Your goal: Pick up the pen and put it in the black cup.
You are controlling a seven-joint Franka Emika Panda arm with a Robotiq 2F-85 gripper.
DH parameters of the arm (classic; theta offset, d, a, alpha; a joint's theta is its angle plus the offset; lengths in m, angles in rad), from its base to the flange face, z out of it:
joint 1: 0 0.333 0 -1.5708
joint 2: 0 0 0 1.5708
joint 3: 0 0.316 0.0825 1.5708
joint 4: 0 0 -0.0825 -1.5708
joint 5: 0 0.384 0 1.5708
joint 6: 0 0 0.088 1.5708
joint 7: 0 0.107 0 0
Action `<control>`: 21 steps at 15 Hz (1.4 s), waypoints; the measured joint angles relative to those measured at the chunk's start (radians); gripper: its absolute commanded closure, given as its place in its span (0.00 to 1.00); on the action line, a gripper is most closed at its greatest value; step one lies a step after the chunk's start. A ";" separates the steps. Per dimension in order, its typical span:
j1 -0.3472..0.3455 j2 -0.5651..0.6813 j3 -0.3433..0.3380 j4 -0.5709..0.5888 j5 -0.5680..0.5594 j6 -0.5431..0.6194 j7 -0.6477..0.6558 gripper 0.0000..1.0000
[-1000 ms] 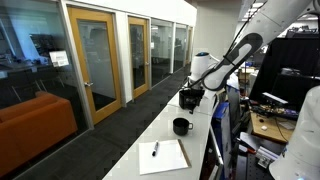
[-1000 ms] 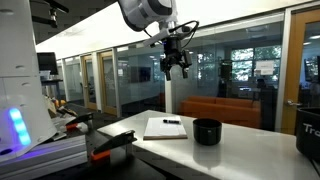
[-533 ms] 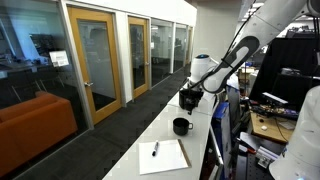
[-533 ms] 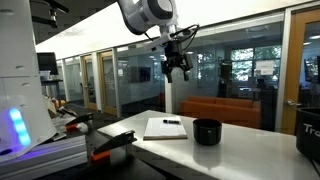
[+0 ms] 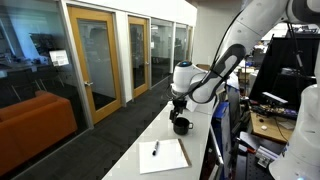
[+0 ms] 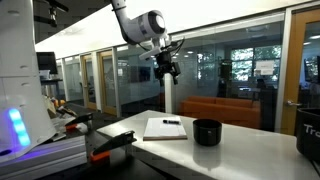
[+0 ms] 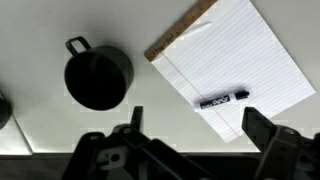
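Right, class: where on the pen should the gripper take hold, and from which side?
Probably mid-barrel on the pen, coming from straight above, with the gripper closing across its thin width. It lies flat on the paper pad, so only its top and long sides are free.

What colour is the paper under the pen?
The paper is white with faint lines and a tan edge strip, clearest in the wrist view.

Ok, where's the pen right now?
In the wrist view the pen lies on the white paper pad, near its lower edge, to the right of the black cup.
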 measured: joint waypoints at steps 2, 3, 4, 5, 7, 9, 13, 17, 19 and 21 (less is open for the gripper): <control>0.029 0.024 0.002 0.043 0.002 -0.030 0.003 0.00; 0.028 0.023 0.001 0.046 0.002 -0.037 0.003 0.00; 0.026 0.021 -0.002 0.045 0.002 -0.039 0.003 0.00; 0.023 0.020 -0.006 0.045 0.002 -0.040 0.002 0.00; 0.014 0.020 -0.009 0.045 0.002 -0.040 -0.001 0.00; 0.016 0.021 -0.008 0.045 0.002 -0.039 -0.001 0.00; 0.025 0.030 -0.008 0.044 0.004 -0.037 -0.001 0.00; 0.025 0.067 -0.008 0.059 0.007 -0.031 0.003 0.00; 0.025 0.105 -0.009 0.082 0.021 -0.028 0.004 0.00; 0.025 0.154 -0.010 0.109 0.042 -0.018 0.004 0.00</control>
